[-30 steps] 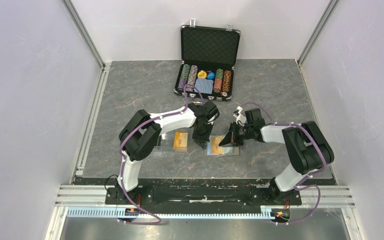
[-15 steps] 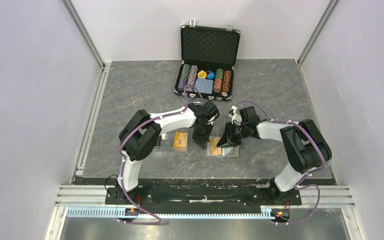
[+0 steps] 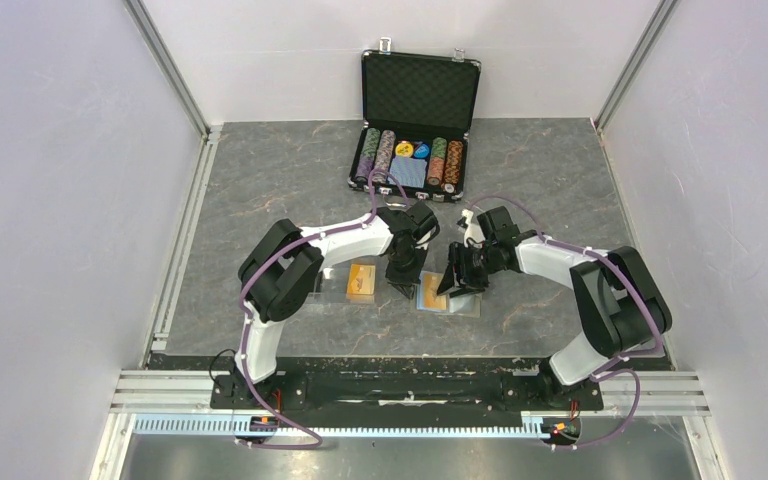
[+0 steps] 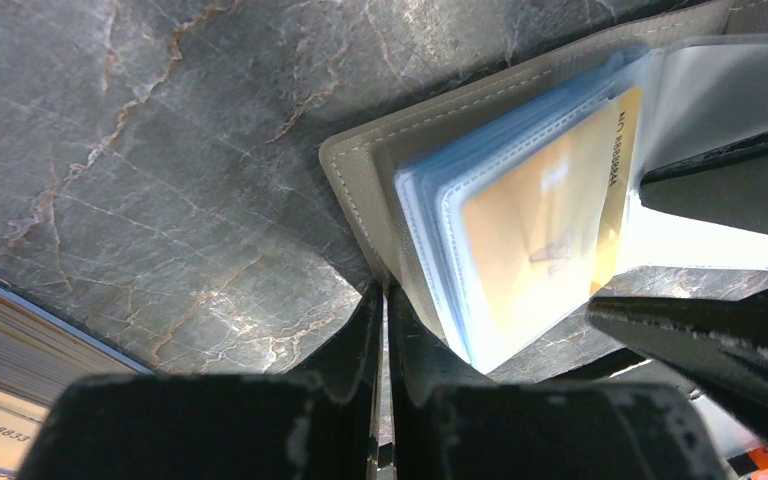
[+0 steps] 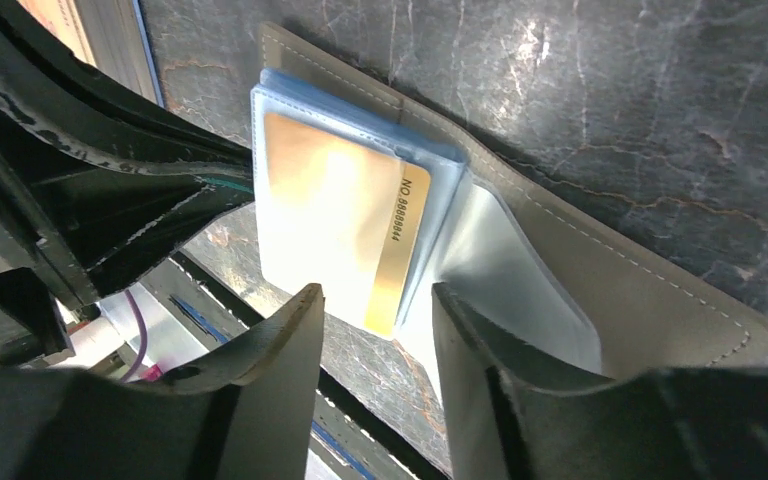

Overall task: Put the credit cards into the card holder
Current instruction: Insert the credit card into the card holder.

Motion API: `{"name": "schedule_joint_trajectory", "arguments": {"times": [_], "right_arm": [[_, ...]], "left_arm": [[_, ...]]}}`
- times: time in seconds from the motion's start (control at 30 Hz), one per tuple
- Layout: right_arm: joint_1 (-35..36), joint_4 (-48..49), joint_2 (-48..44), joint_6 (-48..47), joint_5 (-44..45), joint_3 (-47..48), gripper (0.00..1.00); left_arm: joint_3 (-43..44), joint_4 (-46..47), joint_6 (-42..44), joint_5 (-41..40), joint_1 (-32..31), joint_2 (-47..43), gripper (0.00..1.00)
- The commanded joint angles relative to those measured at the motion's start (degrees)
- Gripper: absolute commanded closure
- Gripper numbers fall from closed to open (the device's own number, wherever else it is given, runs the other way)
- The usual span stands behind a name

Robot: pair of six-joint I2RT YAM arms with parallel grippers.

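**One card nearly in, a whole stack left to go**

The card holder [image 3: 460, 303] lies open on the table [image 3: 260, 180], between the two grippers and near the front edge. One orange card [image 5: 345, 230] sits in a clear sleeve [image 5: 500, 260] inside it. It looks mostly seated, but the strip with the number seems to poke out past the sleeve's edge, so it probably wants one more nudge.

The right gripper [image 5: 375, 300] hangs just over that exposed edge with its fingers apart, holding nothing. The left gripper [image 4: 382, 300] has its fingers pressed together, tips right at the holder's outer edge. It may be pinning the cover flat, but the wrist view doesn't settle that.

The stack of orange cards [image 3: 362, 281] sits just to the left of the holder, so most of the job looks undone. No black card can be picked out in any view. Call it early days: first card close, the rest waiting.
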Motion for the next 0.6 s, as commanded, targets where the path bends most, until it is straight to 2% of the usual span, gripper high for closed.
{"name": "schedule_joint_trajectory", "arguments": {"times": [0.0,0.23,0.4,0.57], "right_arm": [[0.7,-0.9,0.9,-1.7,0.8,0.9,0.58],[2.5,3.6,4.1,1.3,-3.9,1.6,0.71],[2.7,5.8,3.3,3.4,-6.5,1.7,0.86],[2.6,0.9,1.0,0.9,-2.8,3.4,0.86]], "left_arm": [[1.7,1.2,0.0,0.7,-0.3,0.0,0.92],[1.9,1.2,0.1,0.9,-0.3,-0.5,0.91],[2.0,1.1,0.7,-0.7,-0.3,-2.7,0.82],[1.2,1.1,-0.5,-2.1,0.4,-6.5,0.69]]}}
